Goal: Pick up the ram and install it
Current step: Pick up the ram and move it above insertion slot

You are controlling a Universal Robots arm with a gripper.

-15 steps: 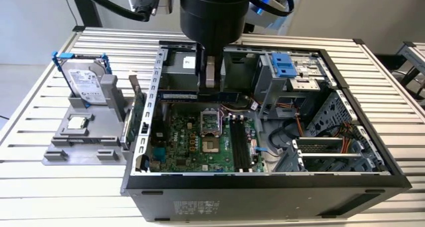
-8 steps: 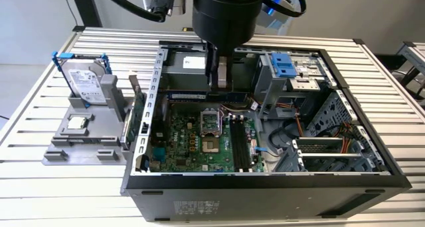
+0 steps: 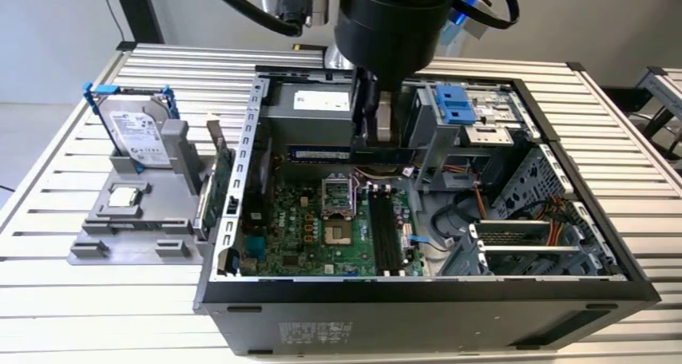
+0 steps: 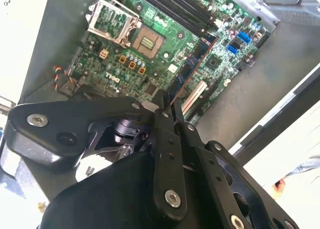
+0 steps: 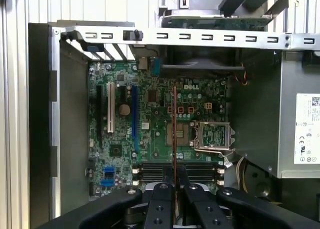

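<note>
The ram (image 3: 319, 152) is a long dark blue stick held level above the motherboard (image 3: 309, 228), inside the open computer case (image 3: 426, 288). My gripper (image 3: 368, 139) comes down from above and is shut on the stick near its middle. In the second wrist view the fingers (image 4: 161, 120) pinch the ram (image 4: 192, 64), which juts out over the board. In the first wrist view the ram (image 5: 174, 124) shows edge-on as a thin line above the black memory slots (image 5: 200, 171). The slots (image 3: 384, 228) lie below and nearer the case front than the stick.
On the exterior view's left, a grey holder (image 3: 91, 248) carries a silver hard drive in a blue frame (image 3: 139, 132). An upright green card (image 3: 222, 184) stands beside the case wall. The processor socket (image 3: 339, 196), power supply (image 3: 309, 100) and blue drive cage (image 3: 458, 104) surround the gripper.
</note>
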